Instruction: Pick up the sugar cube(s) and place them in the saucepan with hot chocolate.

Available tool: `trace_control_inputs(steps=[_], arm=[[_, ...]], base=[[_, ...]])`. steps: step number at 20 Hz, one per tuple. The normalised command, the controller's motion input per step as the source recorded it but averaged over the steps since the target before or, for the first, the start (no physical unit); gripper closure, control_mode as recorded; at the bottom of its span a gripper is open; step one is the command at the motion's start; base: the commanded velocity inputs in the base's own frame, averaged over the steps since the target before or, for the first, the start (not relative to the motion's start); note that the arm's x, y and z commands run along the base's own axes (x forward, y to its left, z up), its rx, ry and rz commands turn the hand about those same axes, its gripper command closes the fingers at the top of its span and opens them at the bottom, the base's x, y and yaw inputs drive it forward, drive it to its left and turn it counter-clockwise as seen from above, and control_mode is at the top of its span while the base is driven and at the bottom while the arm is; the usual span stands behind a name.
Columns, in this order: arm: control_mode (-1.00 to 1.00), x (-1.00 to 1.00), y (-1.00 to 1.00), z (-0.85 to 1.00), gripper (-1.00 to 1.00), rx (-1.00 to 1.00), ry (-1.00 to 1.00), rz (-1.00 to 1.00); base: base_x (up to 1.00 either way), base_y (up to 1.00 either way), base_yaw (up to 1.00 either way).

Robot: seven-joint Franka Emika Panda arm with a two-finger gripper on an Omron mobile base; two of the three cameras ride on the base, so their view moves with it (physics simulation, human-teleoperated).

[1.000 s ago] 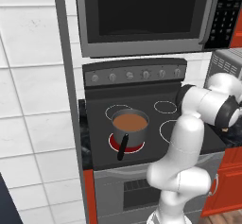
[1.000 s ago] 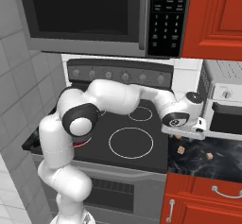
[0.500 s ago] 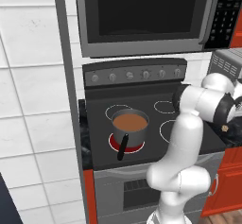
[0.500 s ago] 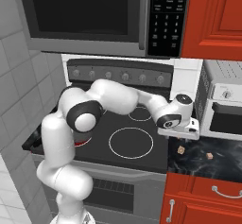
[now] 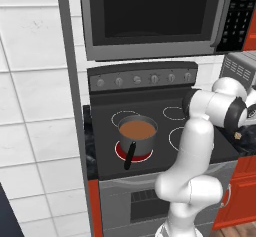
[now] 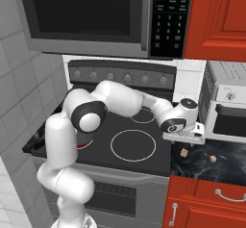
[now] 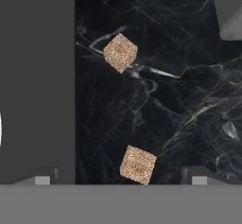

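Sugar cube (image 7: 137,164) sits on the black marble counter (image 7: 179,100) right between the wide-open, empty gripper (image 7: 122,176) tips, another cube (image 7: 120,52) farther ahead. Saucepan (image 5: 137,133) waits way left on the stove.

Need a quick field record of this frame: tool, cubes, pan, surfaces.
tool: open, hanging above the black marble counter, beside the stove's right edge
near sugar cube: on the counter, between the two fingertips in the hand view, not gripped
far sugar cube: on the counter, apart from the near one
saucepan: on the front left burner, black handle pointing toward the stove's front
hot chocolate: in the saucepan, no cube visible in it
toaster oven: at the back of the counter
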Motion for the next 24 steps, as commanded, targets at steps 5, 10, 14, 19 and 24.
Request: trace_control_inputs(steps=[5, 10, 14, 19, 24], arm=[[-1.0, 0.0, -0.09, -0.01, -1.0, 0.0, 0.0, 0.0], [-1.0, 0.0, 0.0, -0.1, -1.0, 0.0, 0.0, 0.0], [-1.0, 0.0, 0.0, -0.18, -1.0, 0.0, 0.02, 0.0], [-1.0, 0.0, 0.0, -0.28, -1.0, 0.0, 0.06, 0.0], [-1.0, 0.0, -0.03, -0.2, -1.0, 0.0, 0.04, 0.0]], base=[[0.0, 0.0, 0.0], [0.0, 0.0, 0.0], [0.0, 0.0, 0.0], [0.0, 0.0, 0.0], [0.0, 0.0, 0.0]])
